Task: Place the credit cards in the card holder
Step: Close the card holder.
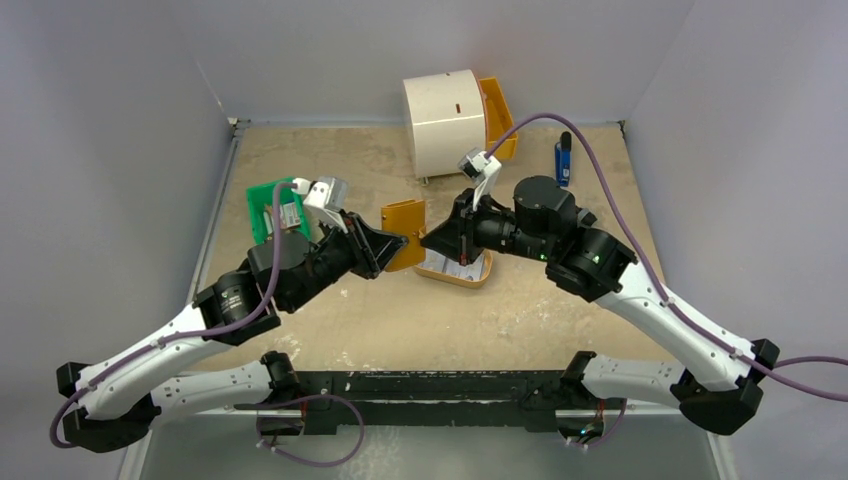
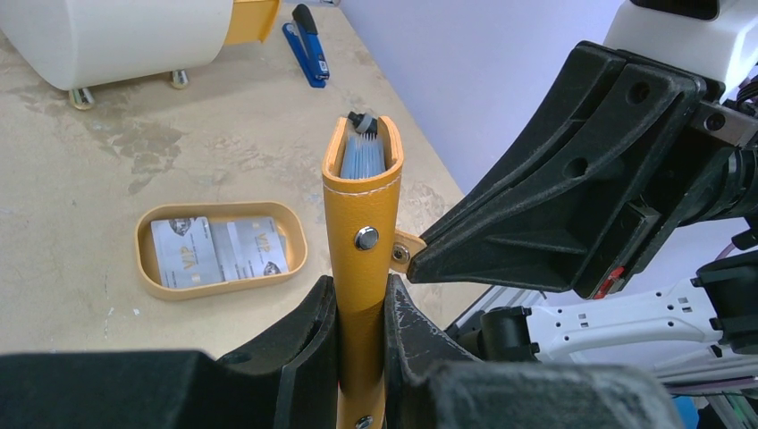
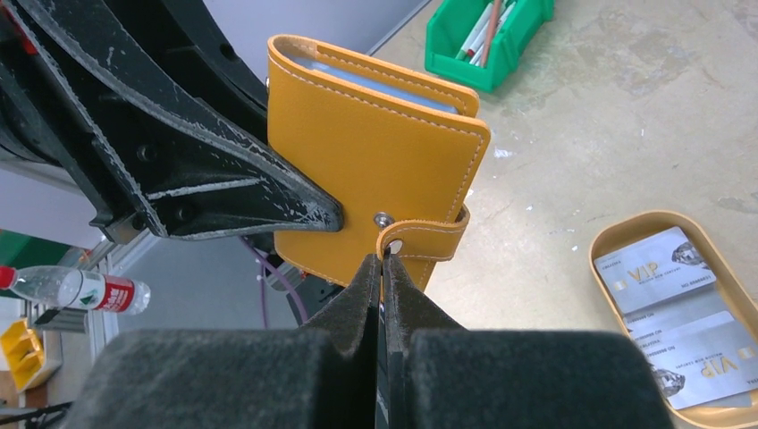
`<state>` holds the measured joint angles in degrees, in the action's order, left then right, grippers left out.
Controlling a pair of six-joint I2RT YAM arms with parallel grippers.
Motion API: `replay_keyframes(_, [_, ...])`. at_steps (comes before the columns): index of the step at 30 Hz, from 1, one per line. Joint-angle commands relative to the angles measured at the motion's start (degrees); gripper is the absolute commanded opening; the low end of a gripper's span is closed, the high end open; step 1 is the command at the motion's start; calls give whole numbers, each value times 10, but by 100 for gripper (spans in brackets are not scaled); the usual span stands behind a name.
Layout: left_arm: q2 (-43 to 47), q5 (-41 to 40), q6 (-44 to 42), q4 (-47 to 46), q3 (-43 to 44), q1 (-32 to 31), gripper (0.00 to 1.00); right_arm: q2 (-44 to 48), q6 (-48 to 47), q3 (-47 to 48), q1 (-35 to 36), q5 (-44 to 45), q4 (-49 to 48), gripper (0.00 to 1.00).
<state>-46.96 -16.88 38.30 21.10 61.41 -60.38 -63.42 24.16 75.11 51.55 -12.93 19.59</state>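
One card holder (image 3: 357, 170), off the tabletop (image 2: 179, 152), between two grippers. Left gripper (image 2: 360, 308): jaws clamped on its folded body. Right gripper (image 3: 383, 268): jaws pinched tight on its snap strap. Several credit cards (image 2: 214, 252) visible, flat in one oval tray (image 2: 140, 255).

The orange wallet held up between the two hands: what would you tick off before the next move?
1. Left hand clamped on the card holder: ok.
2. Right hand pinching the strap: ok.
3. Snap undone: ok.
4. Holder spread wide enough to take a card: not ok, folded nearly shut.
5. Free slot inside: cannot tell.
6. Credit cards lying loose in the tray: ok.
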Motion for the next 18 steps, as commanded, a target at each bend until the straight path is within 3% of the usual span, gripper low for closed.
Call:
replay_keyframes(1, [16, 9, -9, -40, 8, 1, 0, 17, -17, -9, 2, -17, -39, 0])
replay_keyframes(18, [27, 18, -12, -38, 5, 1, 0, 22, -11, -23, 2, -33, -80, 0])
